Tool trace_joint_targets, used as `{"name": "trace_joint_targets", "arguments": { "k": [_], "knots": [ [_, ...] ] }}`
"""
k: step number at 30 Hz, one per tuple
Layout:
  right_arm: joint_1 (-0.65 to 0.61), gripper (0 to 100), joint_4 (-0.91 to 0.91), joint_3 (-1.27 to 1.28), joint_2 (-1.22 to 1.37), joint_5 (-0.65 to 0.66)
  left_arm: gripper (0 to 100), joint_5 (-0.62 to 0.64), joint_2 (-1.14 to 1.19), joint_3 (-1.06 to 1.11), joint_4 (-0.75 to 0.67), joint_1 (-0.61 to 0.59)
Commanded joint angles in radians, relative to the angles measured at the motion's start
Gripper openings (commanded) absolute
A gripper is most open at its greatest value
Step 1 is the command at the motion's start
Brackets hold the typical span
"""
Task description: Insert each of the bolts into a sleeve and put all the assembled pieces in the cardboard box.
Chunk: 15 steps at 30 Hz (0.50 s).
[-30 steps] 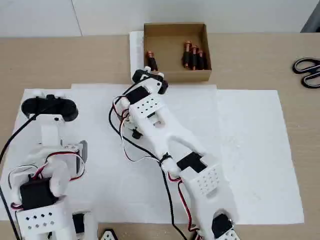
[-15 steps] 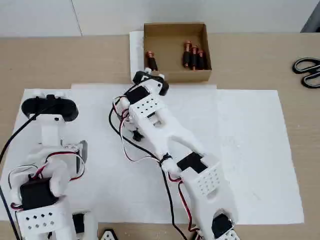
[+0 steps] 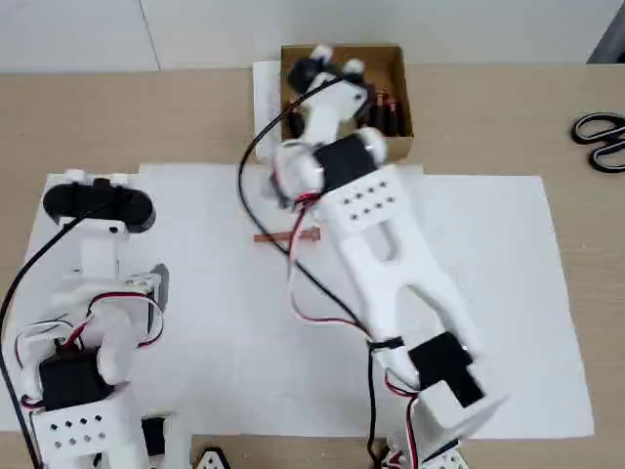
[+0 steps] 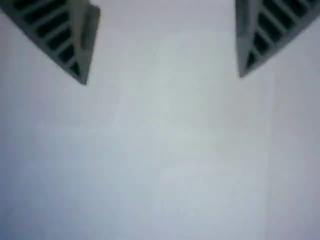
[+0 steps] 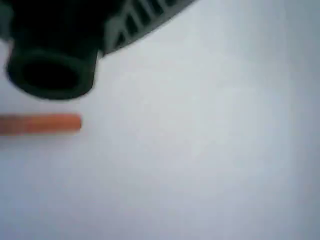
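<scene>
High view: copper-coloured metal bolt [image 3: 278, 236] flat on white paper sheet [image 3: 488, 293], well apart from left hand [image 3: 98, 205]; brown cardboard box [image 3: 386, 47] on desk [image 3: 146, 117] beyond the bolt, holding black-and-copper assembled pieces [image 3: 383, 109]. Left wrist view: left hand spread wide, nothing between its fingers, paper beneath. Right wrist view: right hand [image 5: 60, 30] clamped on black cylindrical sleeve [image 5: 52, 70]; bolt near the sleeve, not touching.

White plastic right arm [image 3: 391, 259], matching left arm [image 3: 98, 269], black servo blocks [image 3: 444, 360], hole-dotted panels [image 3: 366, 200], red, white and black cables [image 3: 332, 311], black oval wrist housing [image 3: 98, 203].
</scene>
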Motion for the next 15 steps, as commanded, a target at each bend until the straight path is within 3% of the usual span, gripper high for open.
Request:
{"name": "trace_joint_targets", "arguments": {
  "k": [1, 6, 11, 15],
  "knots": [
    [0.13, 0.4, -0.045, -0.028, -0.09, 0.107, 19, -0.071, 0.044, -0.013, -0.048, 0.066],
    [0.229, 0.4, -0.035, -0.026, -0.09, 0.193, 19, -0.094, 0.264, -0.085, -0.061, 0.206],
    [0.262, 0.4, 0.015, -0.025, -0.088, 0.305, 19, -0.097, 0.543, -0.32, -0.052, 0.252],
    [0.268, 0.5, 0.056, -0.02, -0.073, 0.422, 19, -0.181, 0.776, -0.519, 0.04, 0.319]
  ]
}}
